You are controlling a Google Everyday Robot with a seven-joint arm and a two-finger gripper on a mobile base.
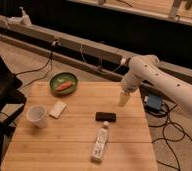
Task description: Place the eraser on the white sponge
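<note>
The eraser (105, 116) is a small flat black block lying on the wooden table (79, 150), near its middle. The white sponge (58, 109) is a pale cream pad lying to the left of the eraser, beside the paper cup. My gripper (123, 98) hangs from the white arm (159, 80) over the table's right part, above and to the right of the eraser, apart from it. It holds nothing that I can see.
A white paper cup (36, 116) stands at the left. A green bowl (63, 82) with an orange item sits at the back. A clear bottle (100, 143) lies in front of the eraser. A black chair (0, 100) stands left; cables and a blue box (153, 103) lie right.
</note>
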